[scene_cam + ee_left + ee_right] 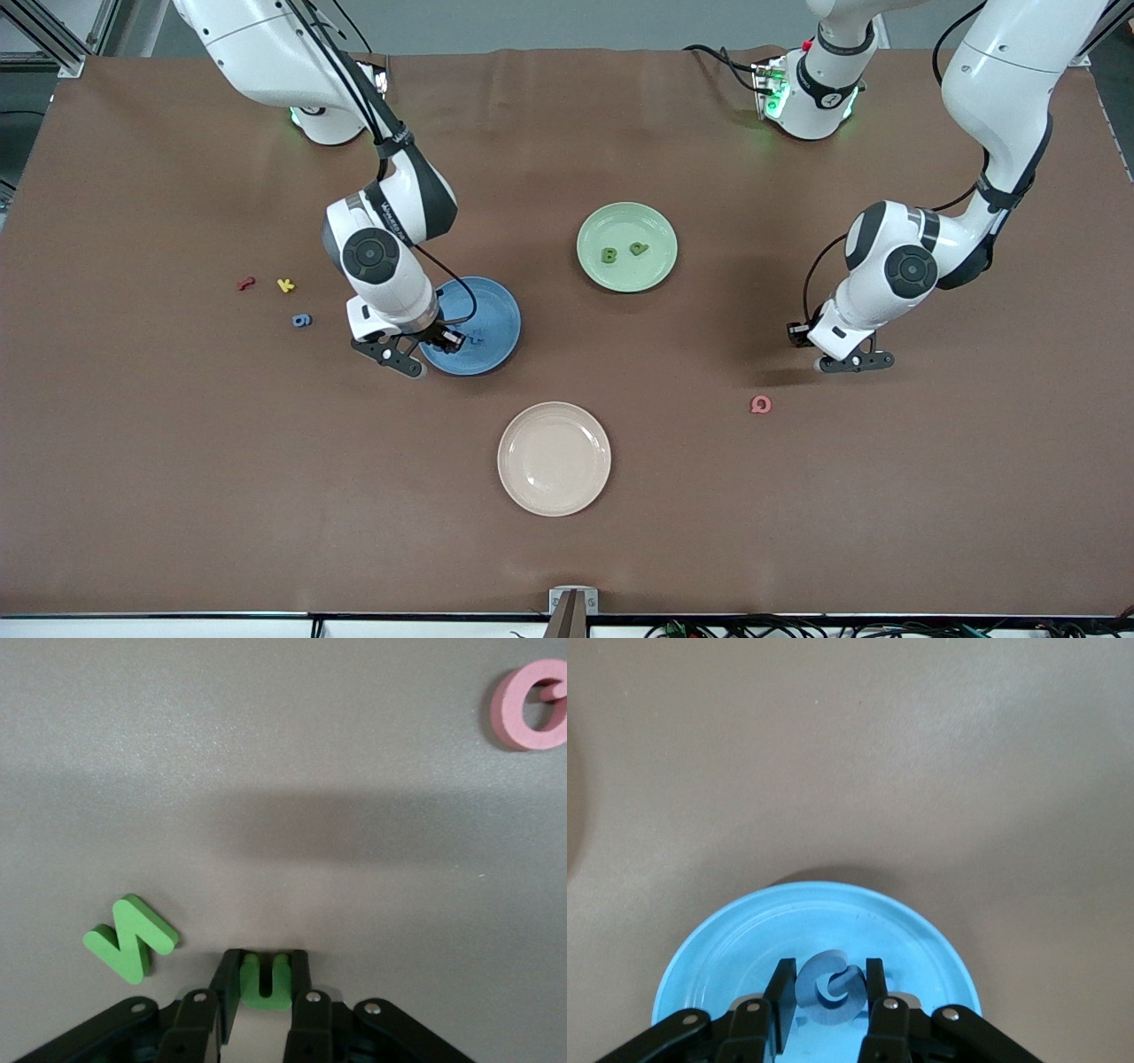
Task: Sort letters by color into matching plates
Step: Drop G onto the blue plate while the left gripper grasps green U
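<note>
while the left gripper (264,992) pinches a green letter (266,981) on the table and the right gripper (831,992) holds a blue letter (830,988) over the blue plate (726,939), either thin pinch may slip.

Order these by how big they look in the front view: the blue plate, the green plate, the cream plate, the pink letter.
1. Cream plate, largest, though nearest the camera.
2. Green plate and blue plate: alike; the right arm hides part of the blue one.
3. Pink letter, far smallest.
</note>
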### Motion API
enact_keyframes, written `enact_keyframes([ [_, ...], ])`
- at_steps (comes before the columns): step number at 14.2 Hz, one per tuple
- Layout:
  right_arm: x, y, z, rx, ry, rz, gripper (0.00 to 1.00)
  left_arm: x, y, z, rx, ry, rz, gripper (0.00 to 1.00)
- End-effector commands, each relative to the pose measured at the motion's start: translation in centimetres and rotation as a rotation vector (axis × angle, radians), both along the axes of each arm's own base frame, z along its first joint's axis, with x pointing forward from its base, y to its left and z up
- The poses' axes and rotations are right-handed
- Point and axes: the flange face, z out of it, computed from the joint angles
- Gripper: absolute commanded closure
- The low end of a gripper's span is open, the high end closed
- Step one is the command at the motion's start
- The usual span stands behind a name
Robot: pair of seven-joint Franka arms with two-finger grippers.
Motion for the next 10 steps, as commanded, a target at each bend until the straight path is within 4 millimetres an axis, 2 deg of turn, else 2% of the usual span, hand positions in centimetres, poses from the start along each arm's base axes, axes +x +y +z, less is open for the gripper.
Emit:
enact_keyframes([
  [1,-0.6,-0.1,0.6,0.002,-0.006,-0.026,0.02,0.2,-1.4,0.7,0.019,-0.007,0.01,0.74],
  [5,-0.5,-0.1,0.7,-0.003,-0.003,-0.03,0.0,-0.2,-2.4,3.0,0.049,-0.005,0.047,0.75],
  [7,-0.1,-0.7,0.8,-0.01,-0.005,-0.017,0.0,-1.1,-5.4,5.0,0.073,0.025,0.067,0.76],
  [8,0.0,-1.2,0.9,-0.016,0.001,0.013,0.0,-1.5,-6.1,6.2,0.091,0.03,0.075,0.76],
  [9,0.4,-2.4,1.1,-0.023,0.013,0.073,0.0,-2.0,-7.4,7.4,0.104,0.032,0.066,0.76],
  [10,1.1,-4.5,1.7,-0.025,0.02,0.102,0.0,-2.6,-9.0,8.4,0.105,0.03,0.07,0.76],
])
